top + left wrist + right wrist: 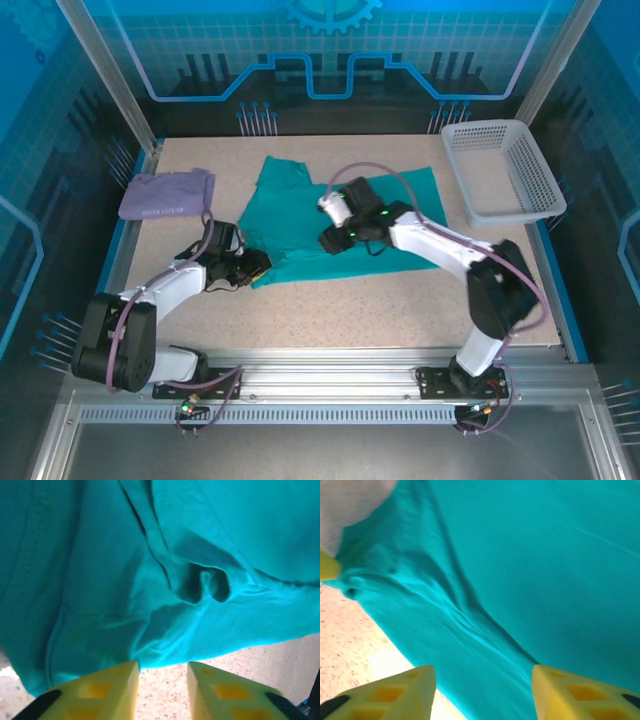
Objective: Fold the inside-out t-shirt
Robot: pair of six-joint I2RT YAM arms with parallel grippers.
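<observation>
Grasp stage, nothing held yet. Left gripper (162,666) spread at t-shirt (210,540) hem; right gripper (483,670) spread wide above it. Next, likely: both pinch an edge.

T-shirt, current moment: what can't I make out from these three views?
- Top view: the right arm covers the middle of the t-shirt; neck and label hidden.
- Left wrist view: frame edges cut the cloth off; whether the left end effector touches its hem is unclear.
- Right wrist view: blurred close-up; height of the right end effector above the cloth unclear.
- Top view: print on the lavender garment too small to read.
</observation>
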